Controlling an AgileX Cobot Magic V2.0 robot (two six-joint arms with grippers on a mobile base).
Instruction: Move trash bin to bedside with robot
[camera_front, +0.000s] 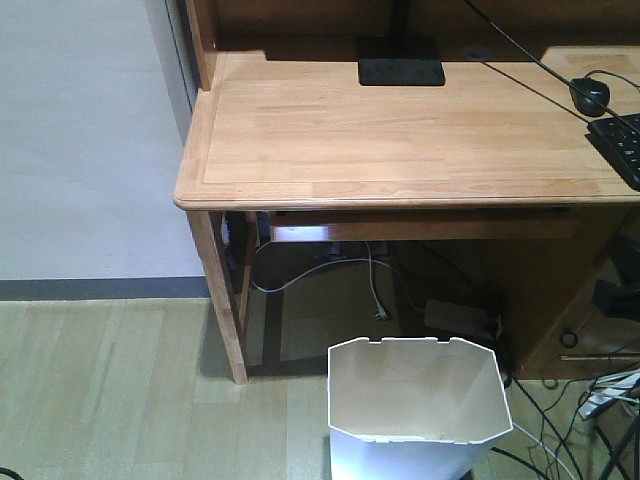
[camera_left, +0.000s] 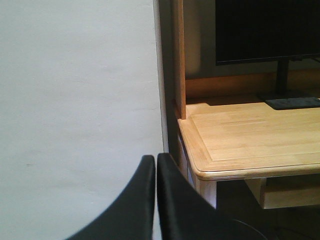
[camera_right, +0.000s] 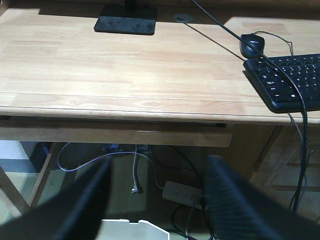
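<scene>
Left of the bench (camera_front: 400, 130), a pale wall (camera_front: 80, 130) drops to a dark skirting strip and a wood-look floor (camera_front: 100, 390). The left wrist view shows the left hand (camera_left: 156, 159) against that wall, just off the bench's rounded front-left corner. Its two black fingers are pressed together with nothing between them.

Right of the bench's front-left leg (camera_front: 222, 300) and apart from it, the trash bin (camera_front: 400, 455) stands upright on the floor in front of the bench, its notched rim facing up. The right hand (camera_right: 160, 161) hangs before the bench's front edge. Its blurred dark fingers are spread wide and hold nothing, and the bin's white rim (camera_right: 132, 226) shows just below them.

A black monitor base (camera_front: 400, 62) sits at the back of the bench. Under the bench, behind the bin, a white power strip (camera_front: 455, 317) lies among loose cables. A black mouse (camera_front: 590, 95) and a black keyboard (camera_front: 620, 145) rest at the bench's right end, the keyboard nearer the front edge.
</scene>
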